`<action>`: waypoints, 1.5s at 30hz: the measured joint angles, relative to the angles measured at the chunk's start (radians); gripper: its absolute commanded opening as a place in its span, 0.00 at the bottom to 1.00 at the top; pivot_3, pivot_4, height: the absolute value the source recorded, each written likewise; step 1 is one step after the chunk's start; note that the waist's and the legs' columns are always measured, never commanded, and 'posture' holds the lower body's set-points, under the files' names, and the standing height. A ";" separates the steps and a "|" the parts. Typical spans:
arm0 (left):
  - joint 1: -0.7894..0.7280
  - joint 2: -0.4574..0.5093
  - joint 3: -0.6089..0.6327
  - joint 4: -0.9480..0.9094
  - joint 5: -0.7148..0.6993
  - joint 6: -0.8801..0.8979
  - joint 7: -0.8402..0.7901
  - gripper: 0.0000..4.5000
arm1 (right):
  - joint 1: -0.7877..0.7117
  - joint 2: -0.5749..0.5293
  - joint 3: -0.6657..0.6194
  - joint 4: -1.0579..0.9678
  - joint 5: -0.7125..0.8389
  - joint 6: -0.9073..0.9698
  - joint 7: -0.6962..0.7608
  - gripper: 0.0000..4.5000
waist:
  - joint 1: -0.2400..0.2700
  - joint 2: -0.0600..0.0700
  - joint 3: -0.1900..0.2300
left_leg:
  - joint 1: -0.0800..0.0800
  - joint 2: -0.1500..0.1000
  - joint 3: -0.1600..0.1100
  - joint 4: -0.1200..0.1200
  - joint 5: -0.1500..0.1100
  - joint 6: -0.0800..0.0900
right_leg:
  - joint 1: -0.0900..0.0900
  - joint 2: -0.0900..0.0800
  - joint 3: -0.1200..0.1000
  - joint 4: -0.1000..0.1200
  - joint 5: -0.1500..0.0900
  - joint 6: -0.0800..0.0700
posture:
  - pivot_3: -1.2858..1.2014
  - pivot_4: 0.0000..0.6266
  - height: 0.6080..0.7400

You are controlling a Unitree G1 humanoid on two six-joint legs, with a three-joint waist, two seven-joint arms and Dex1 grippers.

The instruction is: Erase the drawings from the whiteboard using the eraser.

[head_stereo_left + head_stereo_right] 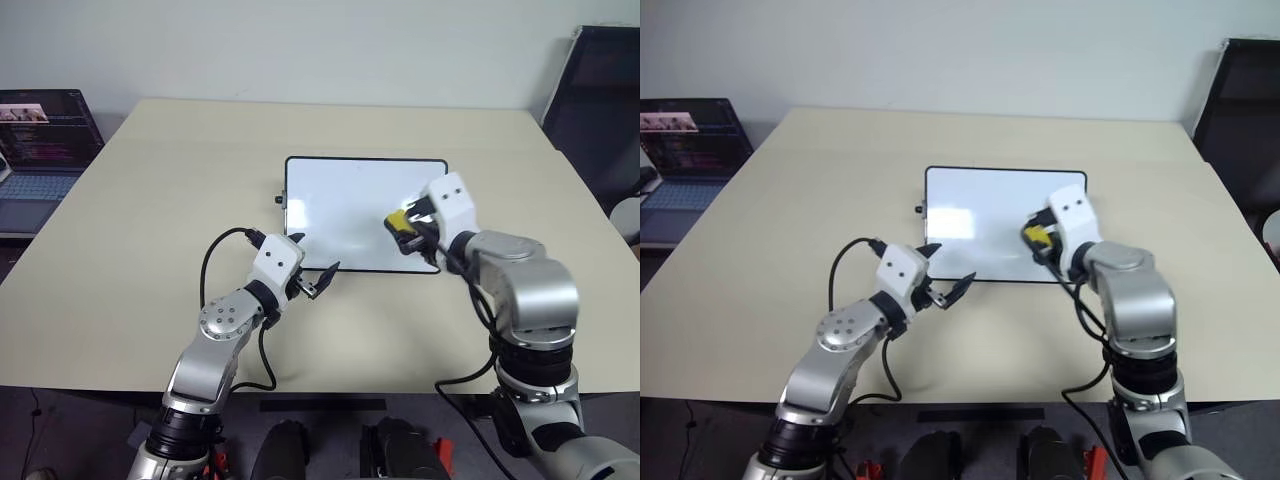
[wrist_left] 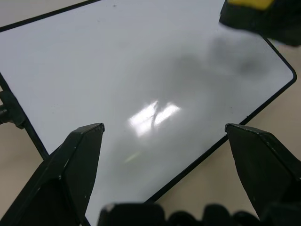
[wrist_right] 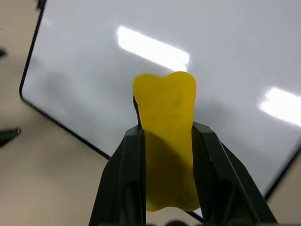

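While the eraser (image 3: pixel 165 141) is clamped between the closed fingers of the right pincer (image 1: pixel 409 232), it is held above the whiteboard (image 1: pixel 345 205), over the part toward four o'clock of the board's centre as seen from the head camera. The yellow block is squeezed at its waist, so that its ends bulge past the black fingers (image 3: pixel 123 174). The whiteboard is laid flat near the middle of the bench (image 1: pixel 150 200), its thin black frame and a small black knob at its nine o'clock side being visible. No reddish letters can be made out on the glossy surface, though glare and a faint grey smudge may hide traces. The left pincer (image 1: pixel 312 270) is kept wide open and holds nothing; it is placed at the board's seven o'clock corner, one fingertip over the frame edge. A laptop (image 1: pixel 40 150) is seen at ten o'clock, off the bench's edge.
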 measured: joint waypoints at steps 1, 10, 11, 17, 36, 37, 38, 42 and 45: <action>-0.004 -0.002 0.000 0.005 0.000 0.000 0.000 1.00 | -0.012 0.046 -0.052 -0.016 0.008 0.014 -0.023 0.22 | -0.001 0.000 0.000 | 0.000 0.000 0.000 0.000 0.000 0.000 | 0.000 0.000 0.000 0.000 0.000 0.000 | 0.52 0.24 1.00; -0.023 -0.013 -0.006 0.014 0.000 0.000 -0.003 1.00 | -0.009 0.170 -0.124 -0.041 0.067 0.009 -0.166 0.22 | -0.003 0.000 0.000 | -0.007 0.000 0.001 0.000 0.000 0.000 | -0.009 0.000 0.001 0.002 0.000 0.000 | 0.52 0.24 1.00; -0.023 -0.013 -0.006 0.014 0.000 0.000 -0.003 1.00 | -0.005 0.170 -0.117 -0.041 0.074 0.007 -0.174 0.22 | -0.003 0.000 0.000 | -0.008 0.000 0.001 0.000 0.000 0.000 | -0.009 0.000 0.001 0.002 0.000 0.000 | 0.52 0.24 1.00; -0.031 -0.007 -0.008 0.021 -0.012 -0.006 -0.046 1.00 | 0.035 0.079 -0.075 -0.042 0.118 -0.015 -0.193 0.22 | -0.004 0.000 0.000 | -0.009 -0.001 0.001 0.000 0.000 0.000 | -0.009 0.000 0.000 0.001 0.000 0.000 | 0.52 0.24 1.00; -0.142 0.082 -0.074 0.158 -0.228 -0.131 -0.554 1.00 | 0.165 -0.009 -0.257 -0.009 0.175 0.082 -0.319 0.22 | -0.012 0.001 0.000 | -0.010 -0.001 0.003 0.000 0.000 0.000 | -0.009 0.001 0.000 0.001 0.000 0.000 | 0.52 0.24 1.00; -0.145 0.083 -0.074 0.171 -0.229 -0.137 -0.573 1.00 | 0.173 -0.019 -0.263 -0.009 0.182 0.082 -0.321 0.22 | -0.013 0.001 0.000 | -0.010 -0.001 0.003 0.000 0.000 0.000 | -0.009 0.001 0.000 0.001 0.000 0.000 | 0.52 0.24 1.00; -0.147 0.085 -0.075 0.183 -0.234 -0.142 -0.591 1.00 | 0.181 -0.029 -0.263 -0.009 0.188 0.082 -0.323 0.22 | -0.013 0.001 0.000 | -0.010 -0.001 0.003 0.000 0.000 0.000 | -0.009 0.001 0.000 0.001 0.000 0.000 | 0.52 0.24 1.00; -0.158 0.109 -0.085 0.248 -0.237 -0.181 -0.671 1.00 | 0.225 -0.098 -0.261 -0.009 0.234 0.082 -0.318 0.22 | -0.015 0.001 0.000 | -0.010 -0.001 0.003 0.000 0.000 0.000 | -0.009 0.001 0.000 0.000 0.000 0.000 | 0.52 0.24 1.00; -0.158 0.141 -0.088 0.309 -0.232 -0.217 -0.720 1.00 | 0.274 -0.163 -0.265 0.002 0.274 0.082 -0.312 0.22 | -0.015 0.001 0.000 | -0.010 -0.001 0.003 0.000 0.000 0.000 | -0.009 0.001 0.000 0.000 0.000 0.000 | 0.52 0.24 1.00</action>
